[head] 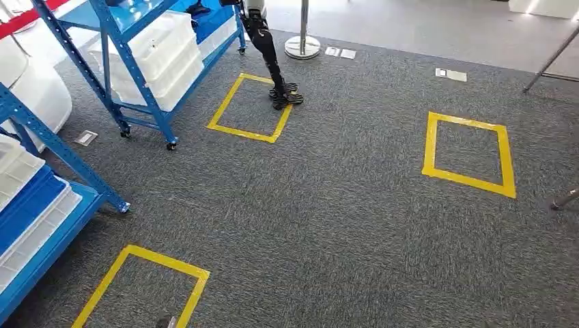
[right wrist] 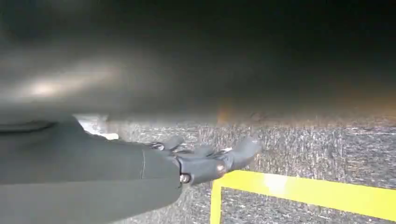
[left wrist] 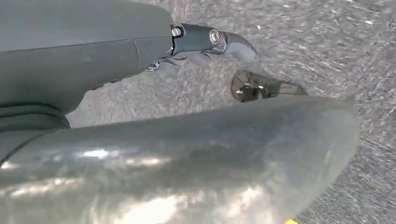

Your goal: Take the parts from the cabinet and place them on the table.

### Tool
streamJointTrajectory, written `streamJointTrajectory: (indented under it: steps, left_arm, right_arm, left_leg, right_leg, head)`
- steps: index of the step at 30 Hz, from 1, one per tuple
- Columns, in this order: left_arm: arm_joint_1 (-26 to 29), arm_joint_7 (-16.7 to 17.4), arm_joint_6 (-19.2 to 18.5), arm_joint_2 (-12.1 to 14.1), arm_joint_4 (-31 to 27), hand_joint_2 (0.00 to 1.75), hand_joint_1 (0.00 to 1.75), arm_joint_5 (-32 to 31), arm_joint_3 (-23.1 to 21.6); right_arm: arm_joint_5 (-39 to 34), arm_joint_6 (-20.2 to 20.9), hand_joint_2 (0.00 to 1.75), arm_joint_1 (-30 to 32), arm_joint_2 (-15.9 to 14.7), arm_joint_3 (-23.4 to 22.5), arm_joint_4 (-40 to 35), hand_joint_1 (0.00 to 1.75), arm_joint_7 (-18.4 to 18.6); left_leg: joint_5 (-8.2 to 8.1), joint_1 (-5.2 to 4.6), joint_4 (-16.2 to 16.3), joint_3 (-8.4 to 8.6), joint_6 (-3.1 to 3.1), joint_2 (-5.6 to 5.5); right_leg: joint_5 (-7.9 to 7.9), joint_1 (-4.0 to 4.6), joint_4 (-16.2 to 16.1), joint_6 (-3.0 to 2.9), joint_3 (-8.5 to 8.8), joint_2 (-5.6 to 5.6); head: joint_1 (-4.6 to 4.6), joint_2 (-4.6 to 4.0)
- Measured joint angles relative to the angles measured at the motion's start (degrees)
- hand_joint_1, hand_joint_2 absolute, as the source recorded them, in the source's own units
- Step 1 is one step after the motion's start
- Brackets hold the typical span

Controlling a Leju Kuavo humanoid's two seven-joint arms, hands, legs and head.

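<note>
Parts are held by neither robot hand: the left robot hand (left wrist: 205, 46) and right robot hand (right wrist: 205, 161) hang released, fingers apart, above the carpet (head: 355, 205), with the blue cabinet (head: 147, 55) seen at 11 o'clock.

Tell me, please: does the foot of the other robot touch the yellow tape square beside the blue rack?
Touching. In the head view the dark foot of the other robot stands on the far right corner of the yellow tape square, overlapping the tape there.
</note>
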Motion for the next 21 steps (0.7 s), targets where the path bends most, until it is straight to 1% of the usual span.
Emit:
streamJointTrajectory:
  steps: [1, 2, 3, 4, 5, 6, 7, 8, 9, 10, 11, 12, 13, 14, 15, 16, 17, 18, 19, 20, 21]
  left_arm:
    - [-0.1, 0.0, -0.2, 0.0, 0.0, 0.0, 0.0, 0.0, 0.0]
    - [-0.1, 0.0, -0.3, 0.0, 0.0, 0.0, 0.0, 0.0, 0.0]
    - [-0.1, -0.1, -0.4, 0.0, 0.0, 0.0, 0.0, 0.0, 0.0]
    - [0.0, 0.0, -0.4, 0.0, 0.0, 0.0, 0.0, 0.0, 0.0]
    - [0.0, 0.0, -0.4, 0.0, 0.0, 0.0, 0.0, 0.0, 0.1]
    - [0.0, -0.1, -0.4, 0.0, 0.0, 0.0, 0.0, 0.0, 0.1]
    - [0.0, -0.1, -0.6, 0.0, 0.0, 0.0, 0.0, 0.0, 0.1]
    - [-0.2, -0.2, -0.7, 0.0, 0.0, 0.0, 0.0, 0.1, 0.1]
    - [-0.3, -0.3, -0.9, -0.1, 0.0, 0.0, 0.0, 0.2, 0.1]
    - [-0.3, -0.3, -1.0, -0.1, 0.0, 0.0, 0.0, 0.2, 0.2]
    - [-0.3, -0.3, -0.9, -0.1, 0.0, 0.0, 0.0, 0.2, 0.2]
    - [-0.3, -0.3, -0.9, 0.0, 0.0, 0.0, 0.0, 0.2, 0.2]
    - [-0.3, -0.3, -0.9, 0.0, 0.0, 0.0, 0.0, 0.2, 0.2]
    - [-0.3, -0.3, -0.9, 0.0, 0.0, 0.0, 0.0, 0.2, 0.2]
    - [-0.5, -0.3, -0.9, 0.1, 0.0, 0.0, 0.0, 0.2, 0.2]
    - [-0.7, -0.3, -0.9, 0.1, 0.0, 0.0, 0.0, 0.2, 0.2]
    - [-0.8, -0.3, -0.9, 0.0, 0.0, 0.0, 0.0, 0.2, 0.2]
    - [-0.7, -0.3, -0.9, -0.1, 0.0, 0.0, 0.0, 0.2, 0.2]
    - [-0.6, -0.3, -0.9, 0.0, 0.0, 0.0, 0.0, 0.2, 0.2]
    - [-0.5, -0.3, -0.9, 0.0, 0.0, 0.0, 0.0, 0.2, 0.2]
    - [-0.5, -0.3, -0.9, 0.0, 0.0, 0.0, 0.0, 0.2, 0.2]
  right_arm:
    - [0.0, 0.0, 0.0, 0.2, 0.0, 0.0, 0.0, 0.0, 0.0]
    - [0.0, 0.0, 0.0, 0.3, 0.0, 0.0, 0.0, 0.0, 0.0]
    - [0.0, 0.0, 0.0, 0.4, -0.1, 0.0, 0.0, 0.0, 0.0]
    - [0.0, 0.0, 0.0, 0.3, -0.1, 0.0, 0.0, 0.0, 0.0]
    - [0.0, 0.0, 0.0, 0.3, -0.1, 0.0, 0.0, 0.0, 0.0]
    - [0.0, 0.0, 0.0, 0.2, -0.1, 0.0, 0.0, 0.0, 0.0]
    - [0.0, 0.0, 0.0, 0.2, 0.0, 0.0, 0.0, 0.0, 0.0]
    - [0.0, 0.0, 0.0, 0.2, -0.1, 0.0, 0.0, 0.0, 0.0]
    - [0.0, 0.0, 0.0, 0.3, -0.2, 0.0, 0.0, 0.0, 0.0]
    - [0.0, 0.1, 0.0, 0.1, -0.2, 0.0, 0.0, 0.0, 0.0]
    - [0.0, 0.1, 0.0, -0.1, -0.2, 0.0, 0.0, 0.0, 0.0]
    - [0.0, 0.1, 0.0, -0.3, -0.2, 0.0, 0.0, 0.0, 0.0]
    - [0.0, 0.2, 0.0, -0.4, -0.2, 0.0, 0.0, 0.0, 0.0]
    - [0.0, 0.2, 0.0, -0.4, -0.2, 0.0, 0.0, 0.0, 0.0]
    - [0.0, 0.2, 0.0, -0.2, -0.1, 0.0, 0.0, 0.0, -0.1]
    - [0.0, 0.2, 0.0, 0.0, -0.1, 0.0, 0.0, 0.0, -0.1]
    - [0.0, 0.2, 0.0, 0.0, -0.1, 0.0, 0.0, 0.0, -0.1]
    - [0.0, 0.2, 0.0, 0.0, -0.1, 0.0, 0.0, 0.0, -0.1]
    - [0.0, 0.2, 0.0, 0.0, -0.1, 0.0, 0.0, 0.0, -0.1]
    - [0.0, 0.2, 0.0, 0.1, -0.1, 0.0, 0.0, 0.0, -0.1]
    - [0.0, 0.2, 0.0, 0.1, -0.1, 0.0, 0.0, 0.0, -0.1]
  left_leg:
    - [-2.39, 0.12, 4.5, -1.98, -0.18, 1.22]
    - [-4.22, 0.24, 9.0, -3.92, -0.37, 1.8]
    - [-4.79, 0.35, 11.5, -4.95, -0.56, 1.93]
    - [-4.03, 0.51, 11.0, -4.51, -0.7, 2.09]
    - [-2.35, 0.64, 8.3, -2.82, -0.81, 2.32]
    - [-0.07, 0.7, 3.4, 0.09, -0.83, 3.01]
    - [1.86, 0.7, -1.8, 3.2, -0.83, 4.56]
    - [1.55, 0.37, -5.2, 5.06, -0.95, 8.01]
    - [1.86, 0.24, -5.5, 5.26, -0.17, 6.87]
    - [1.78, 0.07, -5.5, 5.08, 0.12, 6.02]
    - [1.83, -0.12, -5.5, 4.89, 0.35, 5.53]
    - [2.03, -0.28, -5.6, 4.59, 0.74, 4.67]
    - [2.43, 0.27, -6.0, 4.71, 1.36, 3.79]
    - [2.57, 0.31, -6.0, 4.62, 1.59, 3.08]
    - [2.81, 0.4, -6.0, 4.44, 1.98, 2.53]
    - [2.96, 0.4, -6.0, 4.21, 2.21, 1.68]
    - [3.08, 0.37, -6.0, 3.97, 2.37, 0.72]
    - [3.17, 0.34, -6.0, 3.83, 2.46, -0.33]
    - [3.27, 0.32, -6.0, 3.79, 2.46, -1.2]
    - [3.4, 0.33, -6.0, 3.78, 2.38, -2.17]
    - [3.54, 0.35, -6.0, 3.78, 2.2, -3.13]
  right_leg:
    - [-0.01, 0.17, 0.0, -0.03, -0.01, -0.9]
    - [-0.05, 0.29, 0.0, -0.07, -0.09, -1.92]
    - [-0.06, 0.3, 0.0, -0.06, -0.16, -2.87]
    - [-0.07, 0.29, 0.0, -0.05, -0.2, -3.68]
    - [-0.11, 0.25, 0.1, -0.07, -0.17, -4.42]
    - [-0.26, 0.16, 0.1, 0.13, -0.04, -5.15]
    - [-0.45, 0.11, 0.1, 0.38, 0.18, -5.77]
    - [-0.72, 0.5, 0.2, 0.81, 0.44, -6.45]
    - [-1.03, 0.99, 0.4, 1.22, -0.17, -6.93]
    - [-1.05, 1.05, 0.3, 1.33, 0.62, -7.41]
    - [-0.97, 0.96, 0.2, 1.46, 0.73, -8.0]
    - [-0.92, 0.83, 0.1, 1.66, 0.78, -8.75]
    - [-1.33, 0.71, 0.4, 2.05, 0.29, -8.56]
    - [-2.37, 0.5, 1.8, 2.13, -0.23, -5.2]
    - [-4.25, 0.37, 5.4, 1.8, -1.84, -2.51]
    - [-6.26, 0.25, 10.1, 1.49, -4.17, -1.09]
    - [-8.01, 0.24, 15.1, 1.33, -6.77, -0.52]
    - [-8.88, 0.25, 18.7, 1.48, -8.69, -0.26]
    - [-8.46, 0.25, 19.0, 1.76, -9.08, -0.21]
    - [-6.97, 0.23, 16.5, 2.25, -8.05, -0.16]
    - [-4.88, 0.18, 12.0, 2.72, -6.02, 0.14]
  head:
    - [0.04, 0.0]
    - [0.0, 0.0]
    - [-0.02, 0.0]
    - [0.0, 0.0]
    - [-0.06, 0.0]
    - [0.0, 0.0]
    - [-0.09, 0.0]
    - [-0.09, 0.0]
    - [-0.02, 0.0]
    - [0.28, 0.0]
    - [0.35, 0.0]
    - [0.22, 0.0]
    - [0.31, 0.0]
    - [0.48, 0.0]
    - [0.52, 0.0]
    - [0.66, 0.0]
    - [0.61, 0.0]
    - [0.63, 0.0]
    - [0.57, 0.0]
    - [0.64, 0.0]
    - [0.61, 0.0]
